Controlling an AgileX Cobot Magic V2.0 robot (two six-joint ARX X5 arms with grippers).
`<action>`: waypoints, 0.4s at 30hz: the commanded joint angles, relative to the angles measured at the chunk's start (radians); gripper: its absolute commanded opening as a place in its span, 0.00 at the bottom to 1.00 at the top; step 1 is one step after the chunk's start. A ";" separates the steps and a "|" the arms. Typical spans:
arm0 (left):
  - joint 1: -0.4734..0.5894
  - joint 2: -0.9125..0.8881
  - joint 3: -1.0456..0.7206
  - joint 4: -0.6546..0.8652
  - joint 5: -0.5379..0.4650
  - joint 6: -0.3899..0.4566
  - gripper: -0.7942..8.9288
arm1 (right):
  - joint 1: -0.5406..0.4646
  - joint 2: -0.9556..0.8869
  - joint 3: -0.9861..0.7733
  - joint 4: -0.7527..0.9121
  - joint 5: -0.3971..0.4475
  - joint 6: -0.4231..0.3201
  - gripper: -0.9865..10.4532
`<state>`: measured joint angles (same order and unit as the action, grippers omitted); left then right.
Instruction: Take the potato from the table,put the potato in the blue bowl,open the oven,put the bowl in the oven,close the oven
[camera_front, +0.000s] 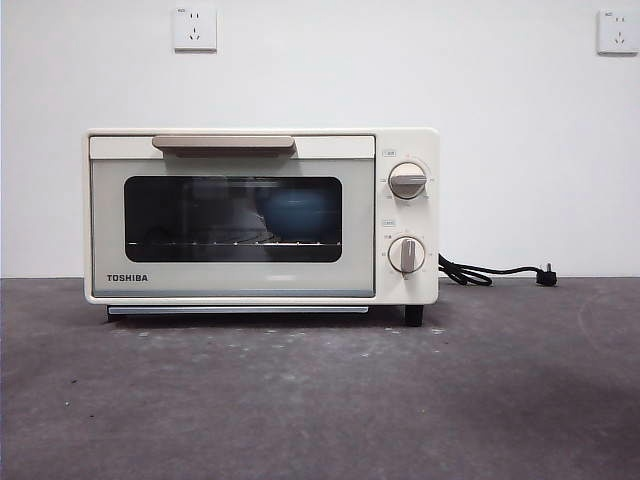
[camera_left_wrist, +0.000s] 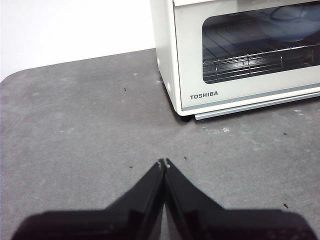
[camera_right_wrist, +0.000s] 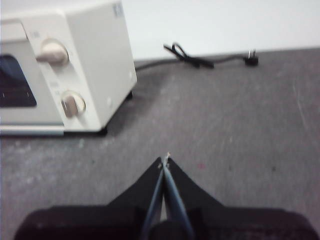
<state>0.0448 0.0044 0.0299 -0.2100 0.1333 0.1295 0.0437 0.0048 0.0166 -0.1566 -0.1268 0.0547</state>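
The cream-white Toshiba oven (camera_front: 260, 215) stands on the dark grey table (camera_front: 320, 400) with its door closed. Through the dark glass I see the blue bowl (camera_front: 295, 212) sitting on the wire rack inside; it also shows dimly in the left wrist view (camera_left_wrist: 295, 25). The potato is hidden from view. My left gripper (camera_left_wrist: 164, 162) hovers shut and empty over the table in front of the oven's (camera_left_wrist: 240, 55) left corner. Off the oven's (camera_right_wrist: 65, 70) knob side, my right gripper (camera_right_wrist: 164, 159) is shut and empty too. Neither arm appears in the front view.
A black power cord (camera_front: 490, 272) with its plug lies unplugged on the table to the oven's right, near the white wall. Two wall sockets (camera_front: 195, 30) sit high on that wall. Pale specks dot the table in front of the oven.
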 joint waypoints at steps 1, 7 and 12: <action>0.003 -0.003 -0.011 -0.001 0.000 -0.008 0.08 | -0.002 -0.004 -0.010 -0.020 0.004 0.012 0.09; 0.003 -0.003 -0.011 0.000 0.000 -0.008 0.08 | -0.002 -0.004 -0.010 -0.018 0.003 0.062 0.09; 0.003 -0.003 -0.011 0.000 0.000 -0.008 0.08 | -0.002 -0.004 -0.010 -0.016 0.006 0.060 0.09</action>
<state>0.0448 0.0044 0.0299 -0.2100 0.1333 0.1295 0.0437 0.0040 0.0170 -0.1642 -0.1230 0.0994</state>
